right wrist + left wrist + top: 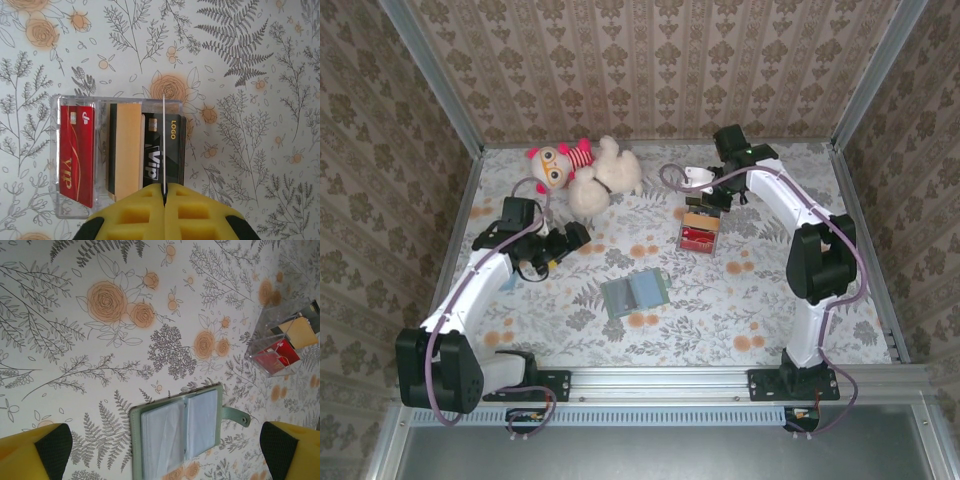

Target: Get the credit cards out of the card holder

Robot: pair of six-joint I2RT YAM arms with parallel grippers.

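Top external view: the card holder [635, 292] lies open and flat on the floral table [770, 300] at mid-frame, well apart from both arms. The left gripper [568, 240], to its upper left, stands with jaws wide apart and holds nothing; in the left wrist view its yellow fingers [45, 452] sit at the two lower corners, with the holder's clear sleeves and strap tab between them at the lower edge. The right gripper [713, 198], in the upper right, hangs over a clear box [699, 231]; in the right wrist view its jaws are pressed together on a thin card [163, 140] seen edge-on, above credit cards [127, 150] standing in the box: red, tan and black. A plush toy [588, 175] lies at upper centre
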